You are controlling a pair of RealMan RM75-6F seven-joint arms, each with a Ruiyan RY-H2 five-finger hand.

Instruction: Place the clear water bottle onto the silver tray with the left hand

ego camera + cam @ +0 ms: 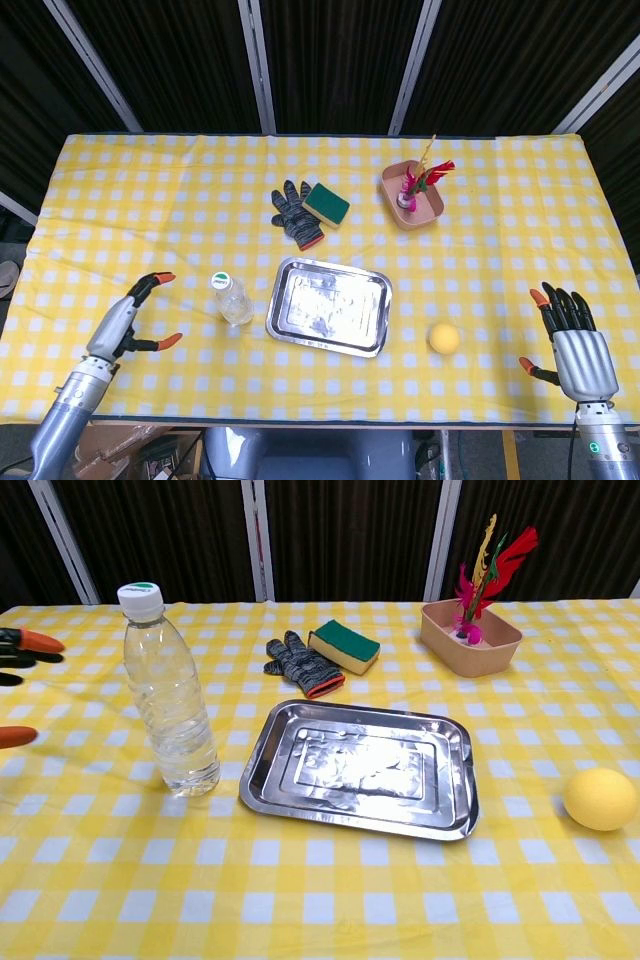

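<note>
The clear water bottle (231, 299) (170, 694) with a white cap stands upright on the yellow checked cloth, just left of the silver tray (372, 330) (262, 755). The tray lies flat with nothing on it. My left hand (128, 318) hovers over the table left of the bottle, fingers spread toward it, apart from it and holding nothing. In the chest view its orange fingertips (38, 642) and black fingers show at the left edge. My right hand (573, 341) stays open at the front right corner, far from the tray.
A yellow ball (444, 339) (600, 798) lies right of the tray. Behind the tray are a grey knit glove (296, 215) (302, 665) and a green sponge (326, 204) (344, 646). A tan bowl with feathers (412, 197) (470, 635) sits at the back right.
</note>
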